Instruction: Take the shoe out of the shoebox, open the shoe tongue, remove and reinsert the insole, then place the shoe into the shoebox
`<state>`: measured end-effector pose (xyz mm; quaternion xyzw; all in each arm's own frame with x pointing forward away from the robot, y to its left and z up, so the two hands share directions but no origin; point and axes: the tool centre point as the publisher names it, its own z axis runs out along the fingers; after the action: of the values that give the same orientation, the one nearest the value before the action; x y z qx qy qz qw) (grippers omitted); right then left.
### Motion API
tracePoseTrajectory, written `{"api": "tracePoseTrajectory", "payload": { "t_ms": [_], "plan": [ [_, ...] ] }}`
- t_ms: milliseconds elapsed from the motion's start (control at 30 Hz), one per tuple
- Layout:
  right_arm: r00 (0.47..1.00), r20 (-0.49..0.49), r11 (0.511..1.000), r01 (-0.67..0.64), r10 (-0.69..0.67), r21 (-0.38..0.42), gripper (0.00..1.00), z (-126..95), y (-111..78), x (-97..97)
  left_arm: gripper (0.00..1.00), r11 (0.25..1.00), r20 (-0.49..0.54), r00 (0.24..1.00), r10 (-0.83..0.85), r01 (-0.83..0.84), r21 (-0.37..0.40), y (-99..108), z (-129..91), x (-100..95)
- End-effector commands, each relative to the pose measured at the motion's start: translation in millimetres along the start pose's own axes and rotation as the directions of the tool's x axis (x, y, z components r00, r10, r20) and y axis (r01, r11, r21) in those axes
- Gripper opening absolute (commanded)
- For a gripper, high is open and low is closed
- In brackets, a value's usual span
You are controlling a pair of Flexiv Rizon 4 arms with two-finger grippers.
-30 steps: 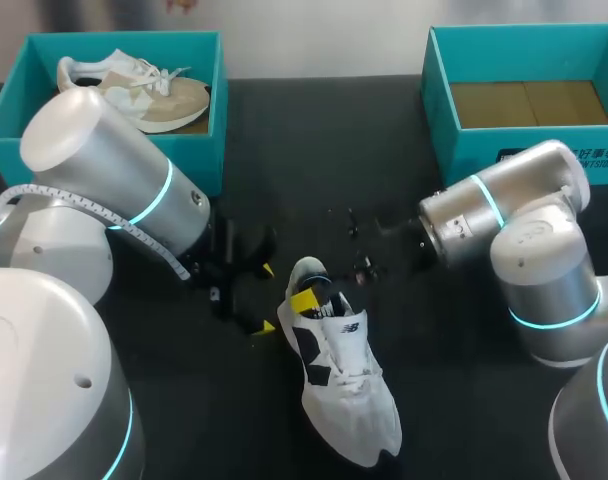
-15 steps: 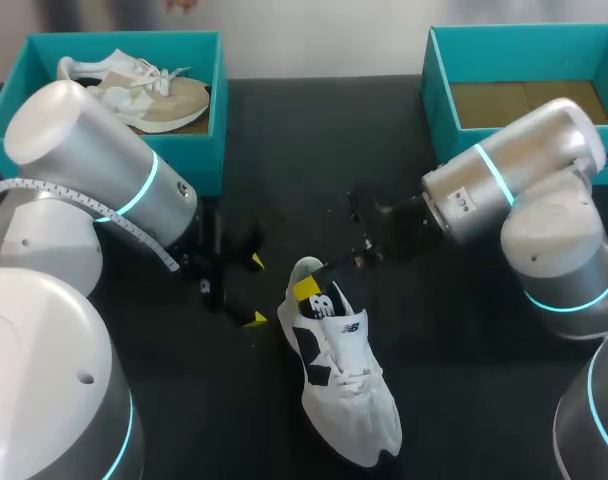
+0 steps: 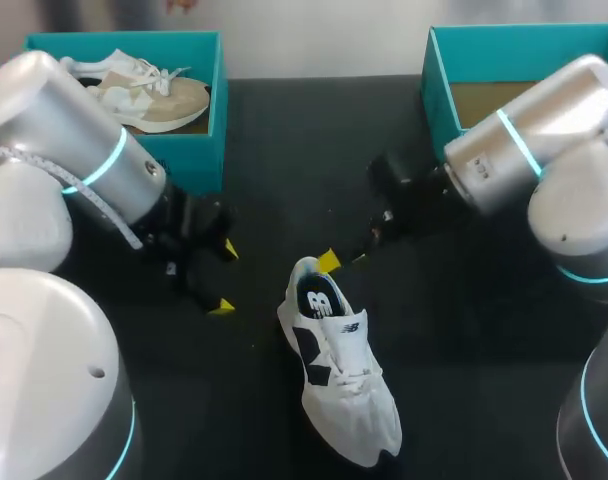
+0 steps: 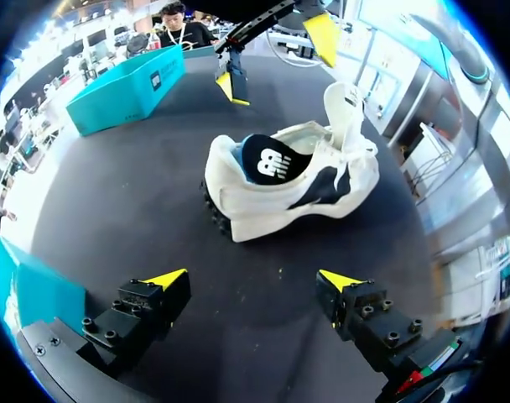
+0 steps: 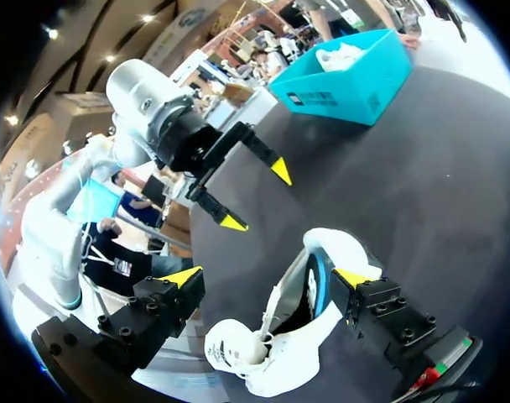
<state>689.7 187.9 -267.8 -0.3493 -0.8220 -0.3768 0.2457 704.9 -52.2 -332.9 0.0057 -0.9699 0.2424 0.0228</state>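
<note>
Shoe (image 3: pixel 344 385) on table (image 3: pixel 284 150), apart from both shoeboxes (image 3: pixel 206 150)

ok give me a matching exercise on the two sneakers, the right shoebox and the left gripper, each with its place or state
1 white sneaker
2 beige sneaker
3 right shoebox
4 left gripper

a open, holding nothing
b on the black table
c in the left shoebox
d brown floor showing

Pairs: 1-b, 2-c, 3-d, 4-a

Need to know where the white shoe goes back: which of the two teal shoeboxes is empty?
The right shoebox: only its bare brown floor shows, though the arm hides part of it. The left shoebox holds a beige shoe.
</note>
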Motion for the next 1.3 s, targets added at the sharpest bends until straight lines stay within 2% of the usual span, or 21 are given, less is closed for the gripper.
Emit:
{"api": "tracePoseTrajectory", "payload": {
  "t_ms": [33,233,433,567,600,633,667,700,733,867,1000,1033,1100,1300],
  "plan": [
    [0.998,0.058,0.997,-0.040,0.036,0.060,1.00,-18,5.7,-2.3,1.00,0.999,-0.008,1.000,0.030,-0.030,-0.018,9,-27,-2.9],
    [0.987,0.127,0.984,-0.114,0.097,0.134,1.00,-38,17.4,-13.7,1.00,0.991,-0.046,0.992,0.117,-0.120,-0.057,20,-44,-7.8],
    [0.957,0.232,0.953,-0.225,0.176,0.204,1.00,-56,32.9,-34.3,1.00,0.978,-0.080,0.978,0.191,-0.197,-0.064,31,-68,-12.6],
    [0.935,0.296,0.938,-0.266,0.194,0.224,0.69,-63,39.7,-43.7,1.00,0.972,-0.082,0.974,0.213,-0.220,-0.083,36,-79,-18.3],
    [0.929,0.315,0.936,-0.272,0.195,0.222,0.53,-65,41.5,-44.3,1.00,0.970,-0.084,0.972,0.221,-0.228,-0.083,36,-84,-19.1],
    [0.919,0.343,0.933,-0.282,0.196,0.223,0.43,-66,43.1,-44.7,1.00,0.968,-0.090,0.969,0.231,-0.239,-0.084,37,-88,-19.6],
    [0.914,0.357,0.932,-0.287,0.195,0.224,0.28,-66,44.7,-44.8,1.00,0.966,-0.087,0.967,0.237,-0.245,-0.088,38,-92,-20.7],
    [0.904,0.381,0.930,-0.293,0.194,0.223,0.04,-67,46.1,-43.7,1.00,0.964,-0.081,0.967,0.243,-0.250,-0.092,38,-96,-22.0],
    [0.879,0.434,0.923,-0.315,0.197,0.220,0.00,-67,48.0,-42.9,1.00,0.961,-0.088,0.963,0.254,-0.262,-0.093,40,-101,-23.6],
    [0.784,0.588,0.910,-0.370,0.199,0.185,0.00,-65,53.6,-36.1,1.00,0.958,-0.094,0.960,0.265,-0.274,-0.091,49,-122,-34.6],
    [0.732,0.651,0.915,-0.379,0.203,0.141,0.00,-59,54.6,-29.1,1.00,0.958,-0.094,0.960,0.265,-0.274,-0.091,49,-122,-34.6],
    [0.672,0.710,0.909,-0.402,0.211,0.110,0.00,-57,54.3,-29.5,1.00,0.958,-0.094,0.960,0.265,-0.274,-0.091,49,-122,-34.6],
    [0.617,0.752,0.907,-0.417,0.233,0.061,0.00,-52,54.8,-26.9,1.00,0.958,-0.094,0.960,0.265,-0.274,-0.091,49,-122,-34.6],
    [0.617,0.752,0.907,-0.417,0.233,0.061,0.00,-52,54.8,-26.9,1.00,0.958,-0.094,0.960,0.265,-0.274,-0.091,49,-122,-34.6]
  ]
}}
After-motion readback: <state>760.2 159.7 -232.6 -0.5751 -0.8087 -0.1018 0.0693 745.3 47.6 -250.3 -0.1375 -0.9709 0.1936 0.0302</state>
